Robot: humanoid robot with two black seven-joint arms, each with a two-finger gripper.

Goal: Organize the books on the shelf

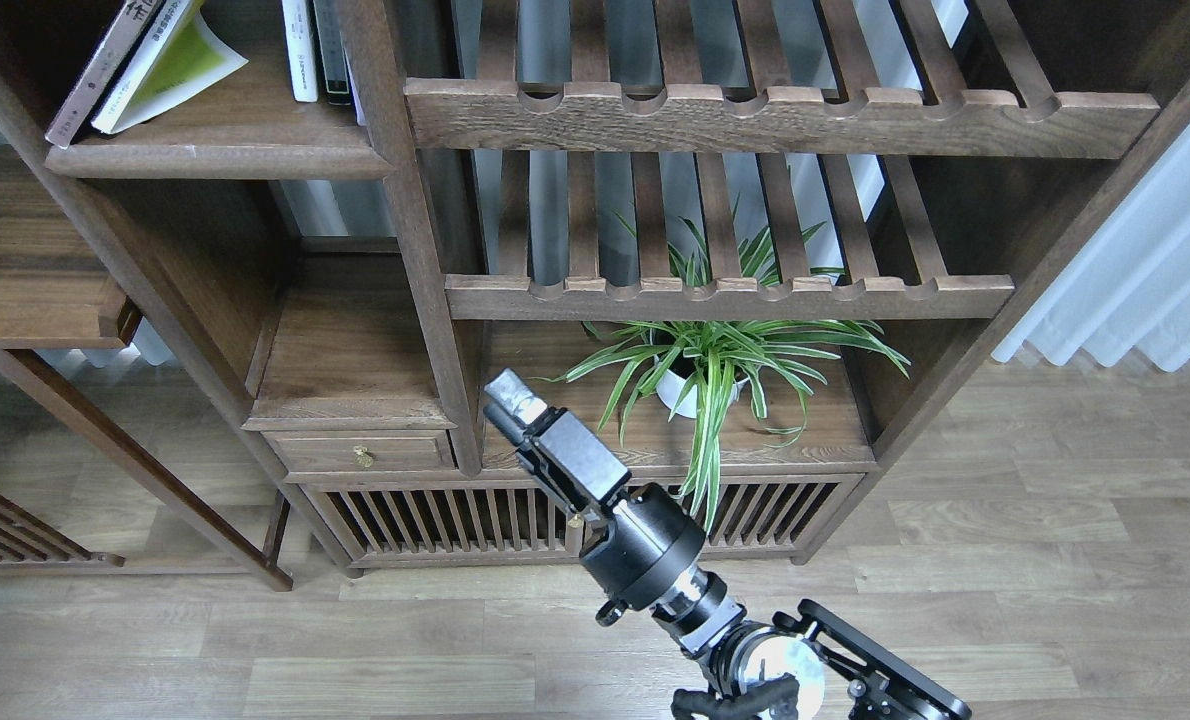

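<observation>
One arm enters from the bottom edge right of centre and reaches up and to the left. By its entry side it is taken as the right arm. The right gripper (508, 392) is at its far end, in front of the walnut bookcase's lower section, near the vertical post and above the slatted cabinet doors (435, 520). It is seen from the side and dark; whether the jaws are spread or pressed together cannot be told. Nothing is seen held. The left gripper is out of view.

The books (145, 60) are at the upper left, leaning to the right, away from the bookcase side, on the shelf (220, 160). A lime-yellow cover faces outward, with a pale mauve-spined volume against it on the left. Their upper parts are cut off by the frame edge. Two thin upright books (313, 50), one white and one dark, stand farther right on the same board, against the post.

The gripper is well apart from the books, far below and to the right.

A potted spider plant (700, 365) stands on the lower board to the right of the gripper. Two slatted racks (725, 118) with notched front rails sit above it. A small drawer (360, 452) with a brass knob lies left of the gripper.
</observation>
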